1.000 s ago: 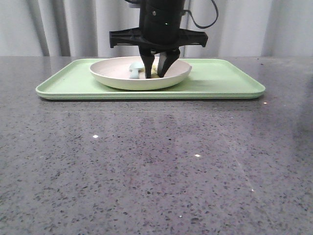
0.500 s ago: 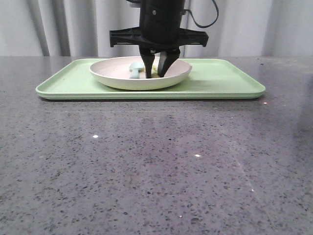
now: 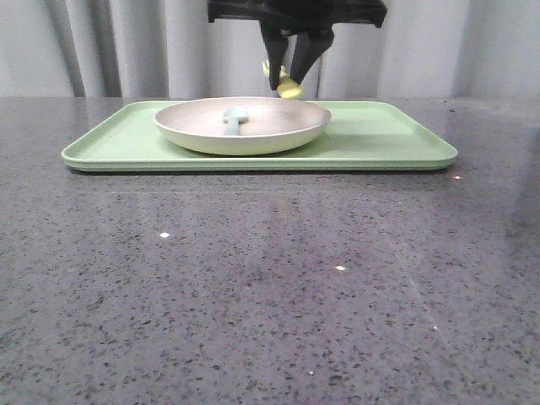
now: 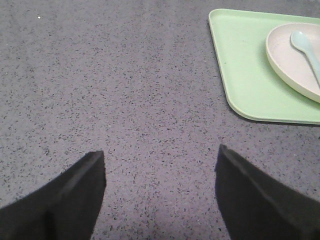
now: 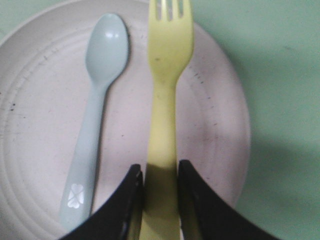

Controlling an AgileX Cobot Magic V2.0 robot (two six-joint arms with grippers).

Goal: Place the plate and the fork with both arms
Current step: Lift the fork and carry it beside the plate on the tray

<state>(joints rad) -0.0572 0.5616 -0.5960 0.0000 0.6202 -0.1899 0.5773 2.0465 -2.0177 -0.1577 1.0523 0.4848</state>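
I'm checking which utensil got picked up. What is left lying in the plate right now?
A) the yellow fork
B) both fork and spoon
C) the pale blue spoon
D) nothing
C: the spoon lies in the plate on its own, while the fork is clamped by its handle in the right gripper and, in the front view, hangs above the plate's rim.

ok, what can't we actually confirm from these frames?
- Fork handle end: hidden between the right gripper fingers, right wrist view.
- Fork in the front view: mostly hidden by the gripper.
- Spoon handle: cut off by the left wrist view's edge.
- Left gripper: absent from the front view.
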